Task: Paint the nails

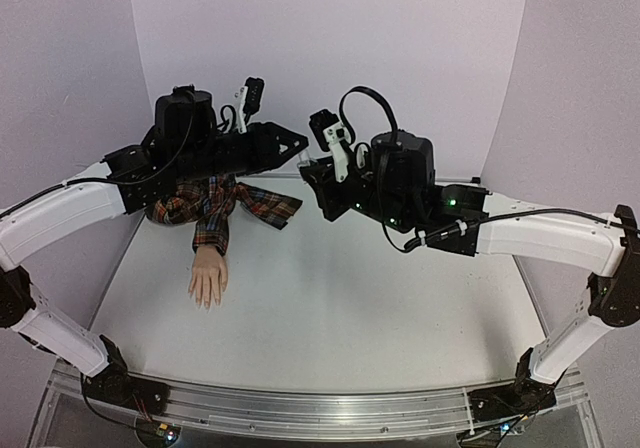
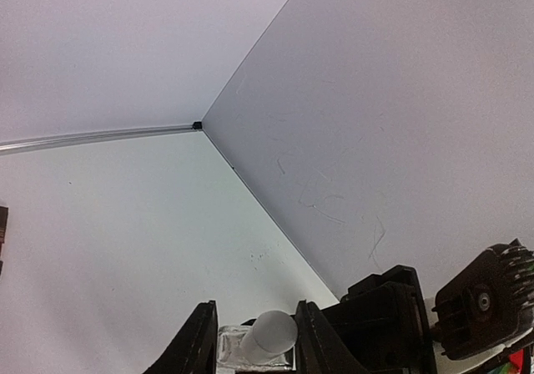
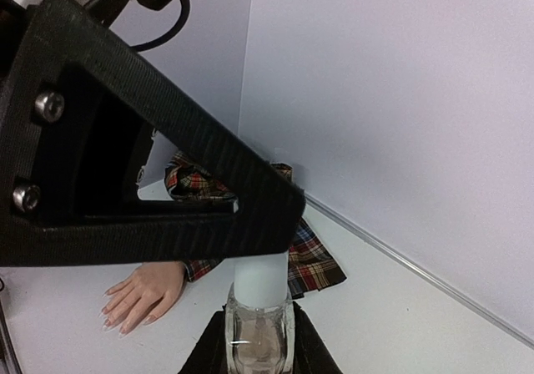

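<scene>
The mannequin hand [image 1: 208, 278] lies palm down on the white table, its plaid sleeve [image 1: 215, 203] behind it. Its pale nails [image 1: 207, 303] point toward me and also show in the right wrist view [image 3: 113, 322]. My right gripper [image 3: 260, 324] is shut on the small clear bottle [image 3: 260, 345] and holds it in the air, its white cap [image 3: 260, 278] pointing away. My left gripper [image 2: 256, 320] is raised opposite it, with the cap [image 2: 271, 334] between its fingers. The cap touches the right finger, and a gap shows on the left side. In the top view the two grippers meet, left [image 1: 298, 150] and right [image 1: 318, 173].
Purple walls close the table at the back and on both sides, with a metal strip [image 2: 100, 136] along the foot of the wall. The left gripper's black finger [image 3: 167, 199] fills much of the right wrist view. An aluminium rail [image 1: 320, 408] runs along the near edge.
</scene>
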Robot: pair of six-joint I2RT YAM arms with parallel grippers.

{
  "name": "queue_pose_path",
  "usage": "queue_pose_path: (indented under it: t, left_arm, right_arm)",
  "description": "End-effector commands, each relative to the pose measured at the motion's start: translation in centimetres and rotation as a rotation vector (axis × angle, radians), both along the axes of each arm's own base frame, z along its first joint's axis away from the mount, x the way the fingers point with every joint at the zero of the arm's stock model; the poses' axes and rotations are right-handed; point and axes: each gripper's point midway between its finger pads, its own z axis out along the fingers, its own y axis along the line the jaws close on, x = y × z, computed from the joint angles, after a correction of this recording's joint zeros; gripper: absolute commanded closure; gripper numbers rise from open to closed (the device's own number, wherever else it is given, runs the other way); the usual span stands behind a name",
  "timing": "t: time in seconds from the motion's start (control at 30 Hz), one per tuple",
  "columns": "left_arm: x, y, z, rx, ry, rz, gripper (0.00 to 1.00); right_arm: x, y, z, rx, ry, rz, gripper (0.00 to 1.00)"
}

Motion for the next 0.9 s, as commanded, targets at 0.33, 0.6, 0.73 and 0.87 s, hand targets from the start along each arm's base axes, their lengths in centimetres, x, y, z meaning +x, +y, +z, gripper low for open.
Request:
queue_pose_path:
  t: [0.33, 0.6, 0.73, 0.87]
  left_arm:
    - [-1.7, -1.2, 2.4, -0.054, -0.047, -0.1, 0.88]
    - [-9.2, -3.6, 1.2, -0.041, -0.109, -0.6, 1.0]
    - [-14.0, -2.9, 1.3, -0.107, -0.135, -0.902, 1.0]
    - [-18.7, -0.3, 2.5, -0.217, -0.199, -1.185, 1.0]
  right_arm:
    - [-0.1, 0.7, 2.9, 0.049, -0.037, 0.004, 1.0]
    - [-6.1, 1.9, 5.5, 0.116, -0.056, 0.419, 1.0]
    - [-13.4, 1.1, 7.6, 0.196, -0.035, 0.907, 1.0]
    - [-16.8, -0.1, 9.5, 0.251, 0.067, 1.201, 1.0]
